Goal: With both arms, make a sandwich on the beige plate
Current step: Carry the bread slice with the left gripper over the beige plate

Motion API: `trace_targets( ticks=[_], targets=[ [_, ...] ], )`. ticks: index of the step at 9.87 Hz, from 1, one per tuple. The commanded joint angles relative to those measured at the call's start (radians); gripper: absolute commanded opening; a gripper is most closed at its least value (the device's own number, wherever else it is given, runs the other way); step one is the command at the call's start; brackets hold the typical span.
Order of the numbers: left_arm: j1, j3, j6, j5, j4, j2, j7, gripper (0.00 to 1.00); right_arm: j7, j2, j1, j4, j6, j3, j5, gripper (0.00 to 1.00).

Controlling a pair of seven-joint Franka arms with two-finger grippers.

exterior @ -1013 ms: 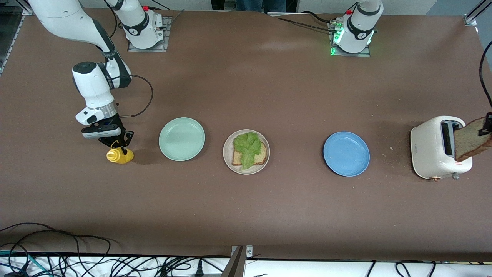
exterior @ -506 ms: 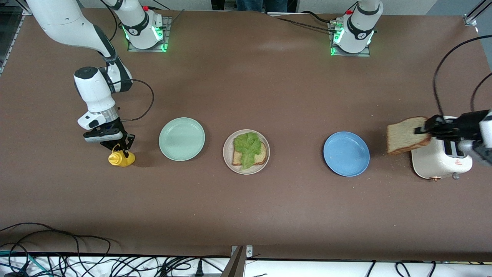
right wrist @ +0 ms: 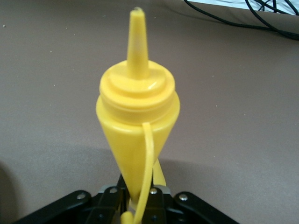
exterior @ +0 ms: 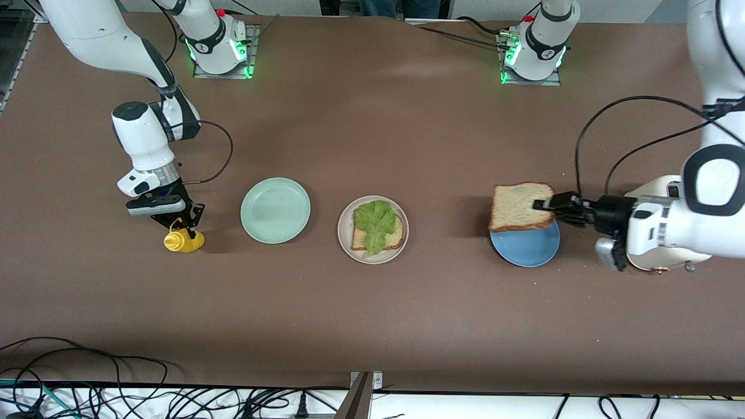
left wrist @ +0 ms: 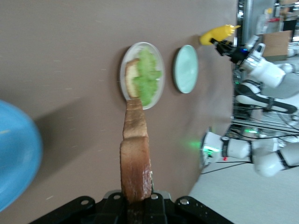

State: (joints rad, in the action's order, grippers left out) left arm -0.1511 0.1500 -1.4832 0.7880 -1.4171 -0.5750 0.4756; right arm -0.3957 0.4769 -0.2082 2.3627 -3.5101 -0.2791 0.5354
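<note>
On the beige plate (exterior: 373, 230), mid-worktop (exterior: 372, 326), a bread slice (exterior: 393, 237) lies under the lettuce leaf (exterior: 375, 220), so the sandwich lacks only its lid. The left hand (exterior: 542, 204) is clenched on the second bread slice (exterior: 520, 206), which a second ago hung over the white toaster (exterior: 655, 186) and is now over the blue plate (exterior: 527, 247); I judge the beige plate comes next. Toward the right arm's end, past the mint green plate (exterior: 275, 210), the right hand (exterior: 184, 220) is at the yellow squeeze bottle (exterior: 183, 240), gripping it.
</note>
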Motion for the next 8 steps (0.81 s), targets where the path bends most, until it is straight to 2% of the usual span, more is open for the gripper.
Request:
trace_targets(
  ticks=[1,3,4,5,6,8],
  targets=[
    [0.059,-0.007,0.009,0.115,0.014,-0.017,-0.038,0.00,-0.011,0.000,0.020,-0.010,-0.020,0.017,0.005,0.25],
    [0.114,-0.007,-0.046,0.183,0.001,-0.045,-0.037,0.00,-0.011,-0.001,0.020,-0.008,-0.020,0.017,0.005,0.25],
    [0.137,-0.007,-0.111,0.200,-0.034,-0.045,-0.032,0.00,-0.009,-0.003,0.020,-0.008,-0.020,0.017,0.005,0.28],
    [0.165,-0.007,-0.167,0.224,-0.066,-0.045,-0.023,0.00,-0.009,-0.006,0.018,-0.004,-0.020,0.017,0.005,0.36],
    [0.200,-0.007,-0.239,0.237,-0.092,-0.045,-0.022,0.00,-0.009,-0.009,0.018,0.000,-0.020,0.021,0.005,0.74],
    [0.274,-0.007,-0.369,0.296,-0.132,-0.058,-0.014,0.00,-0.011,-0.020,0.018,0.010,-0.020,0.023,0.005,0.82]
  ],
)
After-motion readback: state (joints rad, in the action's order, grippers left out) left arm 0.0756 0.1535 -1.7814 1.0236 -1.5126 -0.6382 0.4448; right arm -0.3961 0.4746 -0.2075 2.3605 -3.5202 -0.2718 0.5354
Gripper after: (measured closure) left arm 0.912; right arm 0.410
